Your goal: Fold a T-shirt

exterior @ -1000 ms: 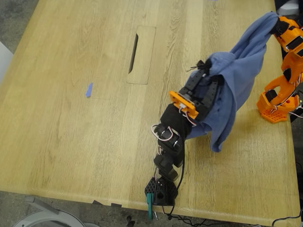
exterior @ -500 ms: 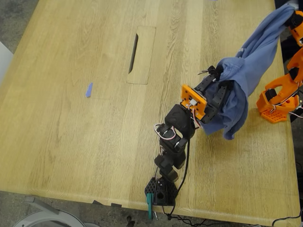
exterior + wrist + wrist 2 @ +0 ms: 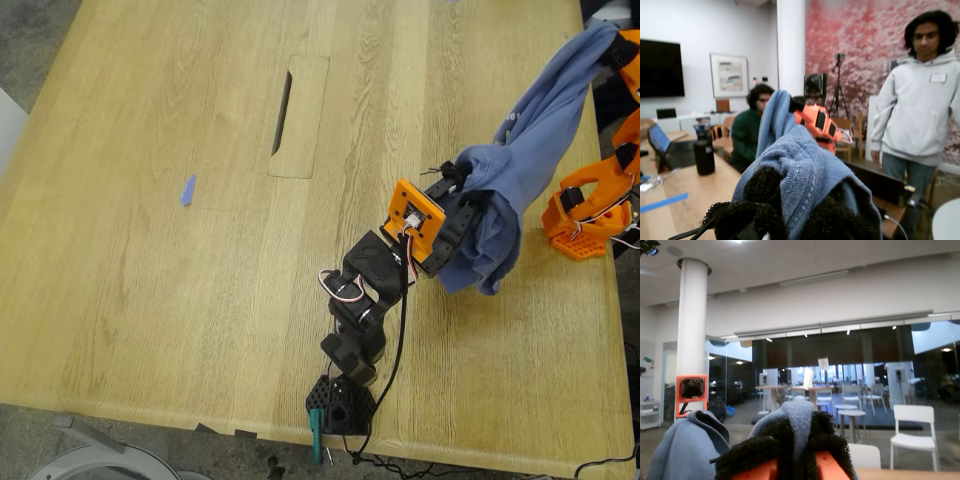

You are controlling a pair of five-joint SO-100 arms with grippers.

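Note:
The slate-blue T-shirt (image 3: 530, 130) hangs bunched in the air between my two grippers, off the table at the exterior view's right. My first gripper (image 3: 458, 172), on the black arm with an orange camera mount, is shut on the shirt's lower bunch; its fuzzy black fingers (image 3: 760, 187) clamp the ribbed fabric (image 3: 805, 160). My second gripper (image 3: 612, 42), on the orange arm at the exterior view's upper right, is shut on the shirt's upper end. In its wrist view the dark pads (image 3: 775, 440) pinch the cloth (image 3: 685, 445). A loose fold dangles below the first gripper.
A small blue scrap (image 3: 187, 190) lies at the exterior view's left on the wooden table (image 3: 150, 280), near a cable slot (image 3: 298, 115). The orange arm's base (image 3: 585, 215) stands by the exterior view's right edge. A standing person (image 3: 920, 100), a seated person (image 3: 747, 130) and a black bottle (image 3: 704, 155) are beyond.
My first gripper has carried its bunch toward the exterior view's right and slightly down. My second gripper shifted further toward the upper right, stretching the shirt more taut between them.

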